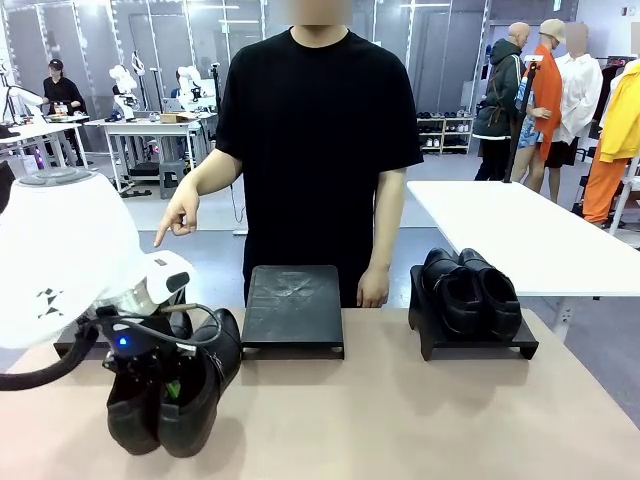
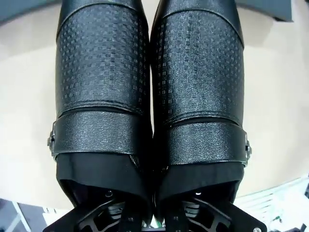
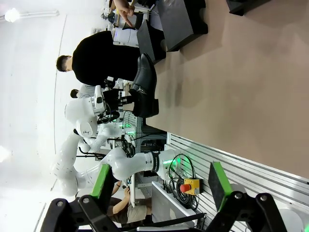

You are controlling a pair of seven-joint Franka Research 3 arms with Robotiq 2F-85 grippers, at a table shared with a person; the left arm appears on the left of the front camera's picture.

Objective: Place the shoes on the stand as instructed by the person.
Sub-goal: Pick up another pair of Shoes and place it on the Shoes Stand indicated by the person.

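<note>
No brand, label or legible writing appears on any shoe or stand. The left gripper (image 1: pixel 160 385) is clamped on a pair of glossy black shoes (image 1: pixel 180 385), its fingers down inside the collars at the heel end, the two shoes pressed side by side with toes pointing forward toward the stands. The left wrist view shows the pair (image 2: pixel 149 96) close up: embossed square-patterned uppers, a pebbled strap across each, and small metal fittings at the outer sides. The second pair (image 1: pixel 470 290) sits on the black stand (image 1: pixel 480 345) at the table's right. A middle stand (image 1: pixel 293 308) is bare, just in front of the person (image 1: pixel 315 150), whose hand (image 1: pixel 178 220) points down toward the left side. The right gripper (image 3: pixel 157 193) hangs with jaws wide apart, holding nothing.
</note>
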